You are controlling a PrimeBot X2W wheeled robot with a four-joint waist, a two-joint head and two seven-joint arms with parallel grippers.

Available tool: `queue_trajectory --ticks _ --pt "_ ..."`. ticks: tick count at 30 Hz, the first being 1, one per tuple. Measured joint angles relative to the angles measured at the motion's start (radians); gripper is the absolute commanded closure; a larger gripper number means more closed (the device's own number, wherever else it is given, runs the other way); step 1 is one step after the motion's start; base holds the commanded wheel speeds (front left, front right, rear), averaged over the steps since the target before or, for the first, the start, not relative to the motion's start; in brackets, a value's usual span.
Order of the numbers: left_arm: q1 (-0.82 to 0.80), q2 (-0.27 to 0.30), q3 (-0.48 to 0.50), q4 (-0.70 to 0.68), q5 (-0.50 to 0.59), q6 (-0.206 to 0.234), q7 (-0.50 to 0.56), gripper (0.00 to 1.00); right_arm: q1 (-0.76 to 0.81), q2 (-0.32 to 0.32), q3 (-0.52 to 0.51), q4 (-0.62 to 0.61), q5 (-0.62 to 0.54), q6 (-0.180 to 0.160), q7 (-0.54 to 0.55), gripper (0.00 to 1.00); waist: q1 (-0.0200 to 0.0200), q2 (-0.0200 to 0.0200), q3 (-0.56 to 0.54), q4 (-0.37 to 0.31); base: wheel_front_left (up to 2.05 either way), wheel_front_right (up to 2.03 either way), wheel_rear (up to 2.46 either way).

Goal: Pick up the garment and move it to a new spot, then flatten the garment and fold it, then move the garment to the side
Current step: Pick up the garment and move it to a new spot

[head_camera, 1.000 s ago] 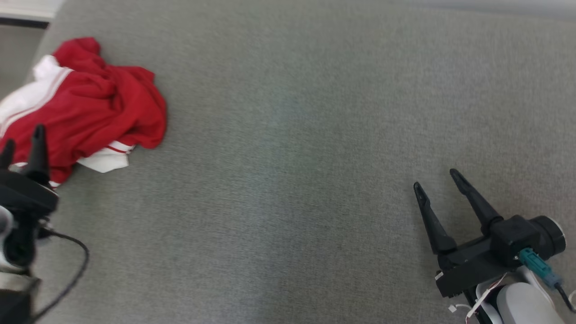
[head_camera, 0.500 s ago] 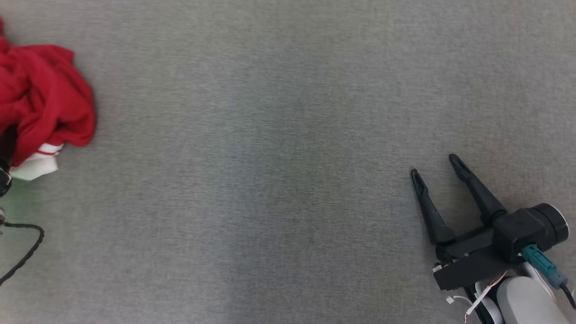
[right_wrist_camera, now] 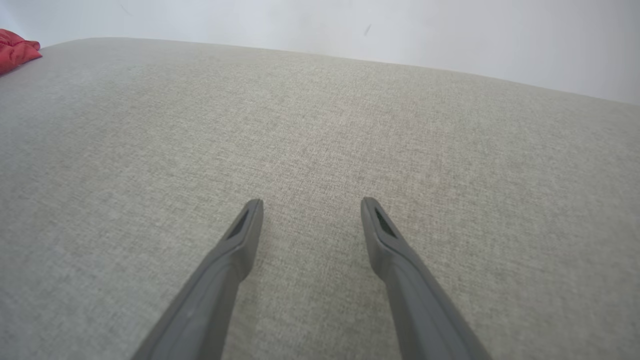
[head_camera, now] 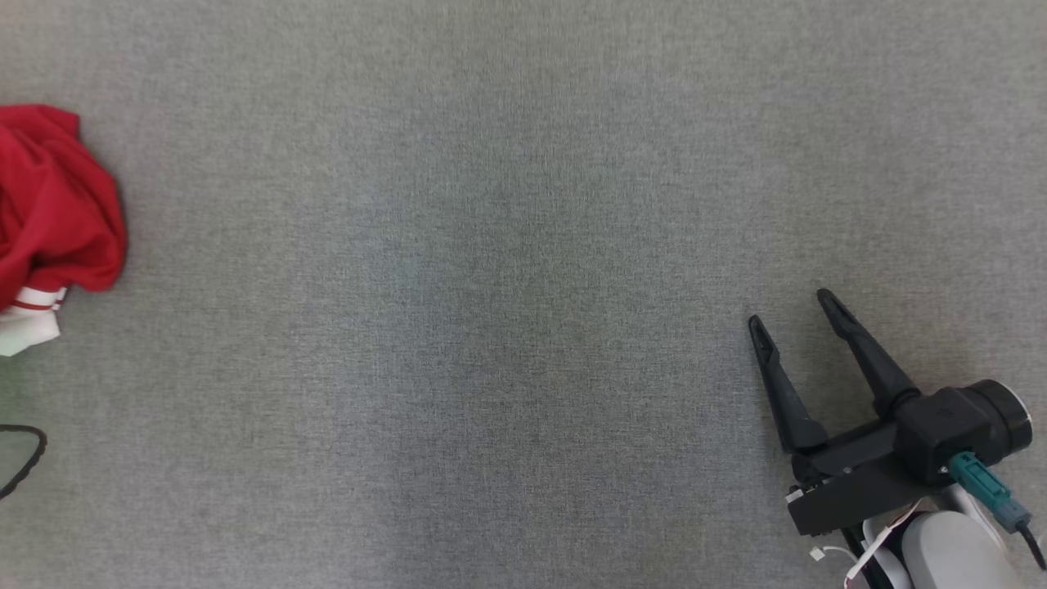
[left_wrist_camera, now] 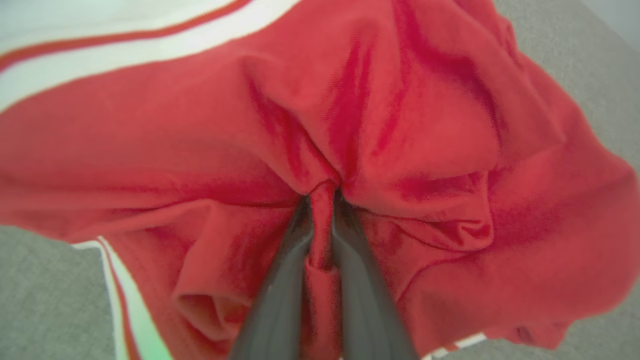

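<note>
The head camera looks almost straight down from well above the grey surface [head_camera: 523, 245], with the right gripper [head_camera: 789, 309] at its lower right and the garment [head_camera: 49, 196] cut by its left edge. The left wrist camera sits very close to that cloth, facing along the left gripper [left_wrist_camera: 322, 192] into its folds. The right wrist camera rides low, looking across the surface to a pale wall [right_wrist_camera: 400, 30], the garment far at its upper left.
</note>
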Motion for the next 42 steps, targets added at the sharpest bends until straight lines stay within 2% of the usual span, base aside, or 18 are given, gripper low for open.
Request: queue_trajectory --ticks 4,14,18,24,26,32,38,42 --pt "0.000 0.010 -0.006 -0.007 0.000 -0.038 -0.024 1.00 0.000 0.012 0.007 0.014 0.003 0.000 -0.012 0.00 0.0000 0.0000 -0.031 0.001 0.00 0.00 0.00" --pt "-0.038 0.027 -0.042 -0.119 0.027 -0.083 -0.093 1.00 0.007 0.044 0.001 0.082 0.028 0.000 -0.049 0.00 0.0000 0.0000 -0.151 0.011 0.00 0.00 0.00" --pt "-0.058 0.005 -0.088 -0.221 0.028 -0.090 -0.068 1.00 0.036 0.054 -0.008 0.108 0.034 0.000 -0.061 0.00 0.0000 0.0000 -0.210 0.010 0.00 0.00 0.00" --pt "-0.065 -0.061 -0.145 -0.397 0.013 -0.086 -0.029 1.00 0.079 0.064 -0.011 0.121 0.043 0.000 -0.070 0.00 -0.0001 0.0000 -0.301 -0.011 0.00 0.00 0.00" --pt "-0.057 -0.084 -0.179 -0.479 0.012 -0.084 -0.012 1.00 0.088 0.066 0.002 0.126 0.049 0.000 -0.070 0.00 -0.0001 -0.0001 -0.336 -0.036 0.00 0.00 0.00" --pt "-0.009 -0.164 -0.222 -0.609 -0.036 -0.068 0.009 1.00 0.097 0.076 0.009 0.138 0.067 0.000 -0.075 0.00 0.0000 0.0000 -0.386 -0.121 0.00 0.00 0.00" --pt "0.044 -0.224 -0.295 -0.685 -0.023 -0.053 0.006 1.00 0.114 0.089 0.011 0.146 0.078 0.000 -0.080 0.00 0.0000 0.0000 -0.425 -0.221 0.00 0.00 0.00" --pt "0.104 -0.266 -0.337 -0.696 0.003 -0.039 -0.034 1.00 0.116 0.096 0.001 0.146 0.084 0.000 -0.088 0.00 -0.0001 -0.0001 -0.441 -0.286 0.00 0.00 0.00"
